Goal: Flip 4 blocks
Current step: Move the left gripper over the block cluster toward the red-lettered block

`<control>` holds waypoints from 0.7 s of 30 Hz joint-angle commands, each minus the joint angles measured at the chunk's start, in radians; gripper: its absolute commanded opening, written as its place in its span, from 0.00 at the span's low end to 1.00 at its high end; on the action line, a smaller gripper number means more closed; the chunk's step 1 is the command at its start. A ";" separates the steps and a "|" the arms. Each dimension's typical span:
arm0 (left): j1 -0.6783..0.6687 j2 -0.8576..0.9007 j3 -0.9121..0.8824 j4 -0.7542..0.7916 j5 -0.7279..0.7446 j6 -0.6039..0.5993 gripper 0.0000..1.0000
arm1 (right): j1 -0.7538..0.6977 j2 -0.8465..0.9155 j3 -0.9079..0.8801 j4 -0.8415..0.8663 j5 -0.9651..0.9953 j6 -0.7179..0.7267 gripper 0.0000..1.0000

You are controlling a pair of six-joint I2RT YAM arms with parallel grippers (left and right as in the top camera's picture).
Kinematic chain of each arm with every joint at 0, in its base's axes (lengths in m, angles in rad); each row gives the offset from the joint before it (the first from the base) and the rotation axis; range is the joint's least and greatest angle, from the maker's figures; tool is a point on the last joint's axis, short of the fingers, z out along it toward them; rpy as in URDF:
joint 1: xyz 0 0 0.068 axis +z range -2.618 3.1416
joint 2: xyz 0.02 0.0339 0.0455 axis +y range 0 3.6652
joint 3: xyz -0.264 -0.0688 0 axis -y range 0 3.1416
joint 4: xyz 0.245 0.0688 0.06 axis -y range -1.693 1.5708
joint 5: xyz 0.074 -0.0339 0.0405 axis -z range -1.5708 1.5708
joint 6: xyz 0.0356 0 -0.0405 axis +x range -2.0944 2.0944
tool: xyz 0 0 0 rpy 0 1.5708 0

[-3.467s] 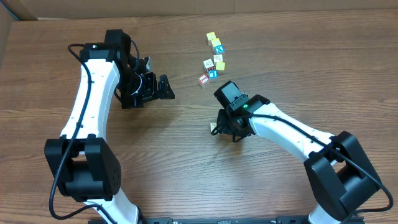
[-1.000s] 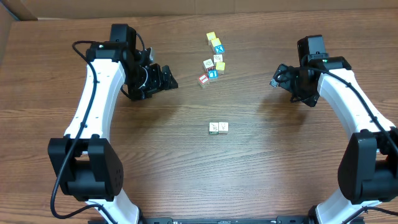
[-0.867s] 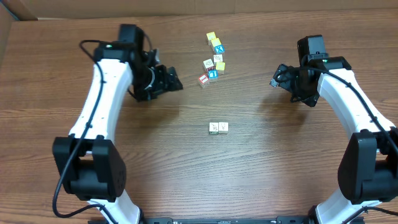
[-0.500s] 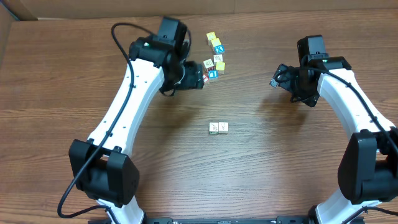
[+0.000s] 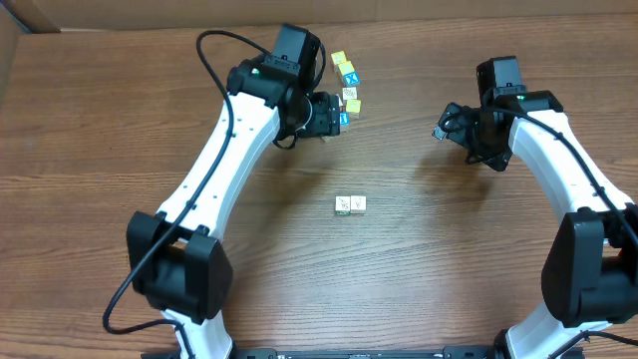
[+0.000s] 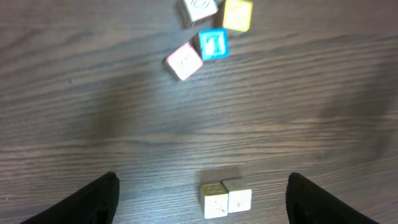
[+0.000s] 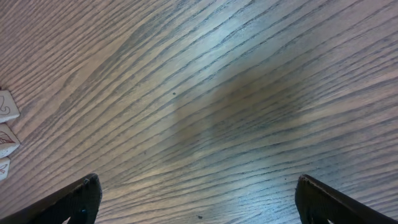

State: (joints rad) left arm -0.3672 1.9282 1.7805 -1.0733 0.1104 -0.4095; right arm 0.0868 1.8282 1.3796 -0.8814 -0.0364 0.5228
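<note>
Showing left gripper (image 6: 202, 184) and right gripper (image 7: 198, 182) spread, wrist views catch a red-framed block (image 6: 184, 61) hidden overhead.

A pair of blocks (image 5: 350, 204) is sitting touching mid-bench (image 5: 100, 229); a cluster of blocks (image 5: 347, 73) is lying behind it.

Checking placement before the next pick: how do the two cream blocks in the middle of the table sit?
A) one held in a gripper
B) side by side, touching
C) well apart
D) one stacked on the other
B: the two cream blocks lie flush against each other in both the overhead and left wrist views.
</note>
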 commanded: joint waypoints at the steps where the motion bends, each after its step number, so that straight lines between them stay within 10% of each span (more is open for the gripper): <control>1: -0.006 0.034 0.022 -0.019 -0.019 0.013 0.72 | -0.002 -0.003 0.011 0.005 0.010 -0.004 1.00; 18: -0.017 0.289 0.425 -0.224 -0.097 0.047 0.59 | -0.002 -0.003 0.011 0.005 0.010 -0.004 1.00; 21: -0.034 0.330 0.423 -0.178 -0.075 0.047 0.39 | -0.002 -0.003 0.011 0.005 0.009 -0.004 1.00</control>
State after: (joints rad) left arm -0.3748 2.1944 2.1872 -1.2816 0.0135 -0.3794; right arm 0.0868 1.8282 1.3796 -0.8822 -0.0364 0.5228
